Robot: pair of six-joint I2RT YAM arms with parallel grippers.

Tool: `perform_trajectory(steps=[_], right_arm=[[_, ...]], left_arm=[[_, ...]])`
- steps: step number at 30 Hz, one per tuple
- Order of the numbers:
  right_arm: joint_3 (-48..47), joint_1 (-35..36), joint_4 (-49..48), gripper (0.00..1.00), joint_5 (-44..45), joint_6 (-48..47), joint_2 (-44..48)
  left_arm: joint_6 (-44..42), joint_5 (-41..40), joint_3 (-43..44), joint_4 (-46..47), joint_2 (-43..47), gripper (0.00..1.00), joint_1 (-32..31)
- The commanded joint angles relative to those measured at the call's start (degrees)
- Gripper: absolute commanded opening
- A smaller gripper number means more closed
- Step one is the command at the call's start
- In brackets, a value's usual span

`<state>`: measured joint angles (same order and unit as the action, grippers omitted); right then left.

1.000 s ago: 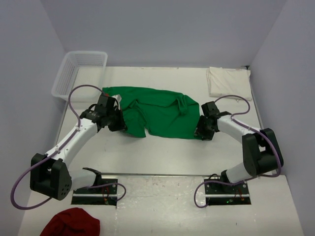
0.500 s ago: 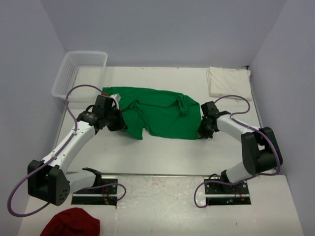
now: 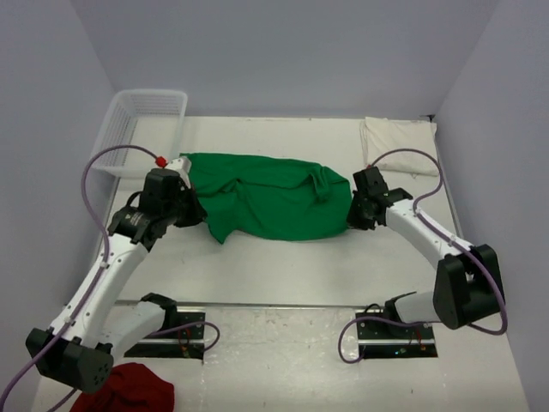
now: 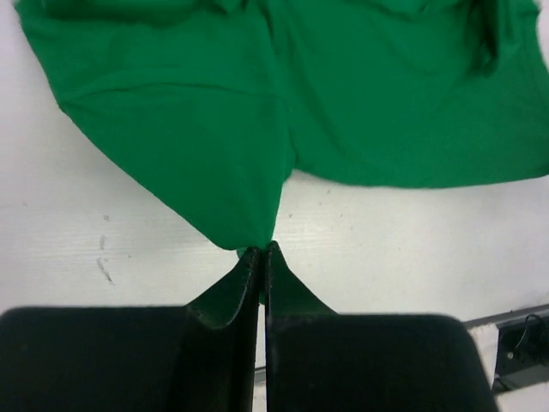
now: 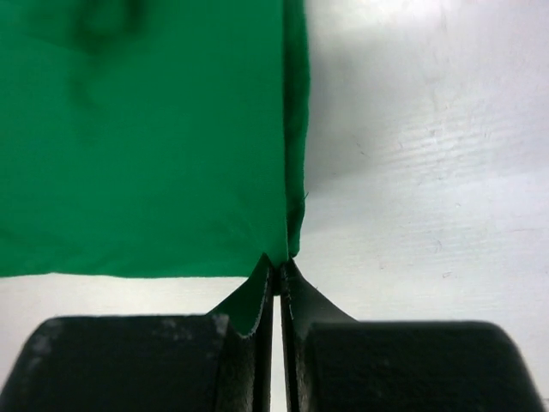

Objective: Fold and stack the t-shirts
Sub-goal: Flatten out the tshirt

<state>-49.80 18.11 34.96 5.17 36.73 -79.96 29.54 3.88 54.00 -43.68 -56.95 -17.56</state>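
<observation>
A bright green t-shirt point(image 3: 266, 197) is stretched across the middle of the table, its near edge raised off the surface. My left gripper point(image 3: 196, 213) is shut on a corner of the green t-shirt point(image 4: 249, 154) at its left end; the cloth hangs from the fingertips point(image 4: 260, 251). My right gripper point(image 3: 352, 216) is shut on the right hem of the green t-shirt point(image 5: 154, 137), pinched at the fingertips point(image 5: 279, 264). A cream-white t-shirt point(image 3: 396, 142) lies folded at the back right corner.
A white wire basket point(image 3: 137, 124) stands at the back left. A dark red cloth point(image 3: 129, 390) lies at the near left, beside the left arm's base. Grey walls close in the table on three sides.
My right gripper has closed on the green shirt's right hem. Both arms have lifted the shirt's near edge and drawn it away from me, so the shirt looks narrower.
</observation>
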Motion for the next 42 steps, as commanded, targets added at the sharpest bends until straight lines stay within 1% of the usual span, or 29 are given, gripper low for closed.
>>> perform_trajectory(steps=[1,5,6,7,9,10,13,15,17,19,20,21,22,23,25,26,29,31,32,33,34,36,37,42], right_arm=[[-7.32,1.23,3.87,0.00,3.18,-5.52,6.04],[-16.19,1.40,8.19,0.00,4.93,-9.12,12.01],[-17.94,1.40,9.76,0.00,5.55,-9.74,12.81],[-22.05,1.40,10.99,0.00,5.90,-11.40,13.34],[-26.38,1.40,13.37,0.00,6.95,-12.91,14.74],[-29.97,1.40,13.73,0.00,6.96,-14.48,15.36],[-35.95,1.32,13.99,0.00,6.61,-17.47,17.56],[-38.87,1.40,15.13,0.00,7.04,-19.58,18.17],[-43.87,1.32,16.19,0.00,7.40,-20.82,18.26],[-48.87,1.40,16.80,0.00,7.40,-22.40,18.79],[-50.47,1.32,17.07,0.00,7.66,-22.75,18.97],[-52.05,1.40,17.51,0.00,7.75,-23.37,19.23],[-55.54,1.32,18.03,0.00,7.66,-23.89,19.49],[-57.32,1.40,18.73,0.00,8.10,-24.25,19.49],[-60.66,1.23,19.53,0.00,8.89,-25.56,19.32],[-61.20,1.23,19.53,0.00,9.85,-25.92,18.62],[-64.10,1.23,21.28,0.00,10.21,-26.54,14.76],[-65.68,1.14,21.12,0.00,10.47,-25.75,14.49],[-66.12,1.23,20.85,0.00,11.17,-25.66,14.75],[-67.08,1.23,21.46,0.00,11.53,-25.83,14.66],[-70.14,1.23,22.60,0.00,11.88,-25.83,13.79],[-73.06,1.23,26.10,0.00,12.32,-25.48,12.99],[-74.03,1.23,26.73,0.00,12.41,-25.48,12.99],[-70.97,1.23,28.50,0.00,15.13,-24.87,15.88]], left_arm=[[-2.73,-5.80,6.90,-2.62,6.05,0.00,0.42],[-4.14,-7.21,14.10,-4.48,9.83,0.00,0.42],[-4.92,-7.57,17.16,-4.66,10.27,0.00,0.42],[-5.37,-8.27,18.67,-4.75,11.32,0.00,0.42],[-7.29,-8.63,23.40,-4.14,12.30,0.00,0.42],[-7.91,-8.63,25.00,-3.35,13.26,0.00,0.42],[-11.25,-10.20,31.33,-1.07,14.58,0.00,0.42],[-13.19,-11.00,36.41,0.08,14.41,0.00,0.42],[-15.20,-10.91,40.37,1.22,14.15,0.00,0.42],[-16.17,-11.17,42.50,3.16,13.80,0.00,0.42],[-17.49,-11.09,44.94,3.60,13.45,0.00,0.42],[-18.02,-11.09,46.71,3.52,12.83,0.00,0.42],[-18.55,-11.17,48.47,3.17,11.26,0.00,0.42],[-20.47,-10.22,52.05,2.99,10.55,0.00,0.42],[-21.89,-9.94,54.89,3.69,8.97,0.00,-0.62],[-22.59,-11.60,56.03,3.95,8.26,0.00,-2.72],[-23.30,-13.02,62.61,4.65,5.28,0.00,-3.62],[-23.21,-11.97,65.96,5.36,2.56,0.00,-3.62],[-23.30,-10.66,70.32,5.10,1.33,0.00,-3.62],[-23.56,-9.95,72.80,4.23,0.18,0.00,-3.71],[-23.74,-8.90,75.44,4.13,-1.74,0.00,-3.62],[-23.91,-7.93,75.99,5.53,-1.85,0.00,-3.71],[-24.18,-5.92,76.34,5.71,-2.02,0.00,-3.71],[-23.48,-2.13,74.77,6.06,-2.03,0.00,-3.71]])
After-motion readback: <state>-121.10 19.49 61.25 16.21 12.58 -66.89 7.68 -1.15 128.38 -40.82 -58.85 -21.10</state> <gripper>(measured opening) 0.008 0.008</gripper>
